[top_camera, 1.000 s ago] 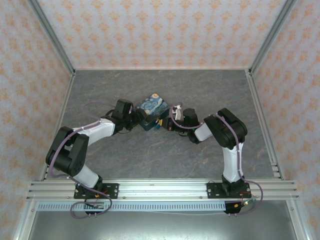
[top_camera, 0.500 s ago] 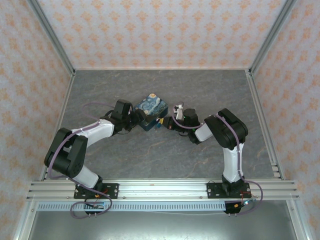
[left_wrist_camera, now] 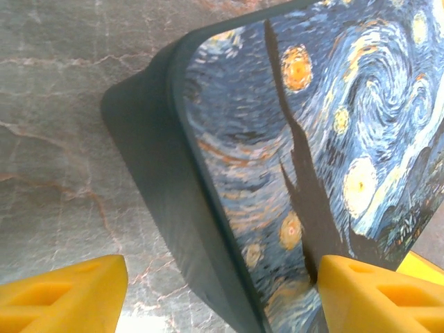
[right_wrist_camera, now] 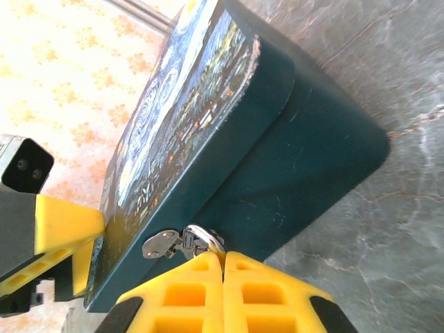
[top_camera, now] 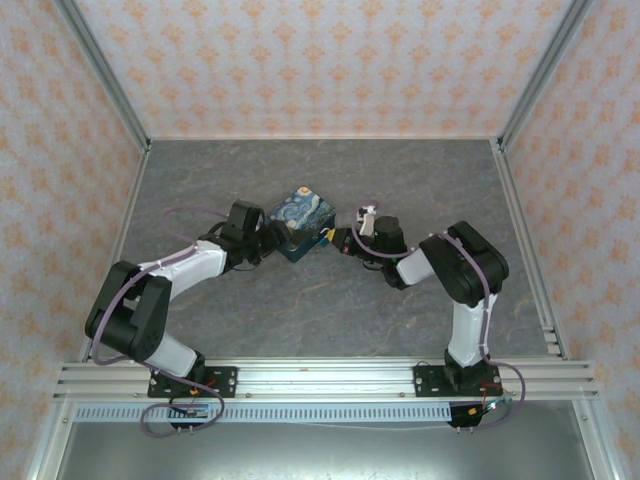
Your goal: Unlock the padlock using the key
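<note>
Since a second ago my right arm's elbow has swung outward to the right, and my right pincer has drawn back slightly along the dark teal, round-cornered box with a blue-and-yellow swirl-painted lid. My left pincer has stayed at the box's other side.

The box has smooth matte walls and stands on the grey, marble-veined tabletop. My right yellow ribbed fingertips are pressed together just beneath a small shiny metal piece at the lid seam, a flat oval tab beside a rounded ring. Whether that is the padlock's top or the key, I cannot tell.

My left pincer is spread. One finger touches the painted lid and the other stands apart from the wall.
</note>
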Available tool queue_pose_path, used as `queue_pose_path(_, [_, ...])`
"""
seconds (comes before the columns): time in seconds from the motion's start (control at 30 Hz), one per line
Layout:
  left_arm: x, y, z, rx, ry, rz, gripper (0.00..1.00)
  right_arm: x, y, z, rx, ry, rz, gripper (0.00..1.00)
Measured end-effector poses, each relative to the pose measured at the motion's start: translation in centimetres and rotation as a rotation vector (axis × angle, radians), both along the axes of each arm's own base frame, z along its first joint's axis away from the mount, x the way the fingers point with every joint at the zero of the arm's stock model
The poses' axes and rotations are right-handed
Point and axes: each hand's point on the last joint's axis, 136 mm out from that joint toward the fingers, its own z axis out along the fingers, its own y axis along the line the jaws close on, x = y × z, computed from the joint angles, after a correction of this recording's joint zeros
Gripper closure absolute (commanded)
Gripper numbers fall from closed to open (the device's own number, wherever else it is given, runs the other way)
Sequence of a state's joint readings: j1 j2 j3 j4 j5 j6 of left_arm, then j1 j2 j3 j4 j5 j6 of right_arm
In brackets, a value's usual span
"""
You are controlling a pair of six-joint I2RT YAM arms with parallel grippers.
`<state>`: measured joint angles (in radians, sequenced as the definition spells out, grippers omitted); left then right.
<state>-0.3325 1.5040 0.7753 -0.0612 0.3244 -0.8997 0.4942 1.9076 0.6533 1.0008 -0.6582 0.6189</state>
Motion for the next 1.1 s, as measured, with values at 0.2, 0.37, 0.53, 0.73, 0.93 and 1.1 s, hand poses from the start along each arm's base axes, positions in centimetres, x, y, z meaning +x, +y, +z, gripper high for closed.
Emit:
queue_pose_path(0.2, [-0.6,0.8,1.3,0.023,-0.017,0.017,0.09,-1.0,-1.8,1.9,-0.091,-0.048,-0.026,1.0])
queue_pose_path(0.37, [-0.9,2.1,4.0,0.063,-0.086,0.051,0.0,-2.4,-2.9,4.3,-0.178,-0.081,-0.01,1.0])
queue_pose_path(0.53, [-1.4,4.1,7.0,0.134,-0.177,0.094,0.0,-4.8,-4.5,6.8,-0.312,-0.086,0.042,1.0])
queue_pose_path(0.73, [-2.0,6.8,10.0,0.253,-0.277,0.15,0.0,-7.4,-6.3,8.9,-0.436,-0.044,0.088,1.0])
queue_pose_path(0.93, [-3.0,9.7,12.4,0.362,-0.352,0.235,0.0,-10.7,-8.0,6.7,-0.56,0.16,0.134,1.0])
queue_pose_path(1.1, [-4.3,12.0,13.6,0.417,-0.408,0.321,0.0,-13.7,-8.6,3.1,-0.659,0.345,0.202,1.0])
